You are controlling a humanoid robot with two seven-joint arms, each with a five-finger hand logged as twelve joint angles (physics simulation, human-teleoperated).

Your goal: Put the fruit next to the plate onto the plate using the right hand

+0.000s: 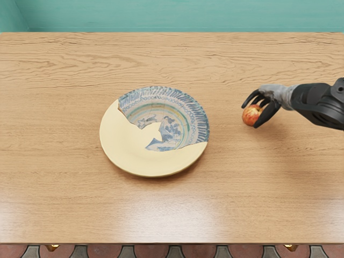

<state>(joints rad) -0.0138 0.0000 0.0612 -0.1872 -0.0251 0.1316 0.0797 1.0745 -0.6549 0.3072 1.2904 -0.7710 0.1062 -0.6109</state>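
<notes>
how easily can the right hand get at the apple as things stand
Yes, easily, it seems: the right hand is at the apple, its fingers curled around it from above and the right. Nothing lies between them, and the plate sits well apart to the left.

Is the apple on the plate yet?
Not yet. The apple is right of the plate, clear of its rim, cupped by the right hand.

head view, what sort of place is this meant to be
Probably a simulated dining or kitchen room: a wide wooden table before a teal wall, a blue-patterned plate on it, and the right hand closed around an apple.
</notes>
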